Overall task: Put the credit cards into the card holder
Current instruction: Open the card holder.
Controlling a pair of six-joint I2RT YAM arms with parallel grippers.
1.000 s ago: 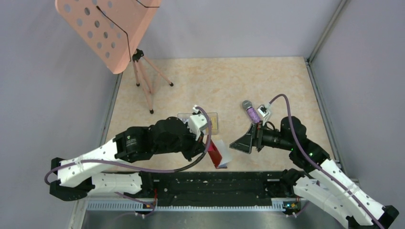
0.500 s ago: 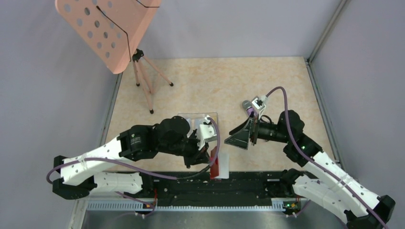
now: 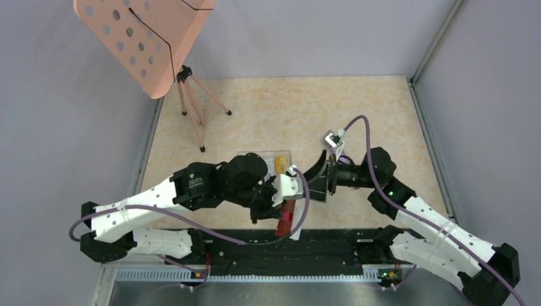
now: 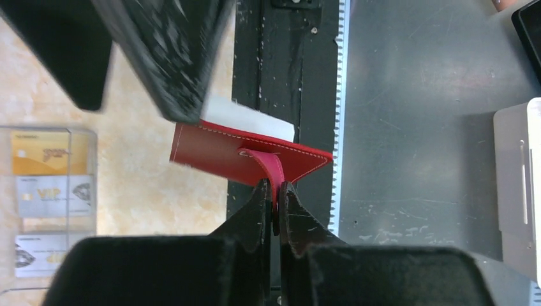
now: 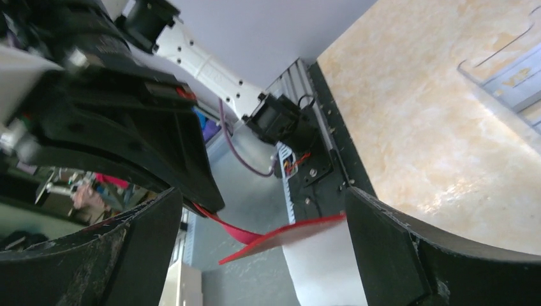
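**Near:** left pincer (image 4: 275,191) clamped on the strap (image 4: 271,169) of the red card holder (image 4: 223,153), held above the desk's (image 4: 140,191) near edge. Long axis roughly near-to-far; its white inner leaf juts toward the right pincer (image 5: 260,204), which is spread wide.
**Risk:** with a strap-only grip, the holder may swivel.
**Far:** 3 credit cards (image 4: 50,153) lie flat in a clear tray (image 4: 86,132).
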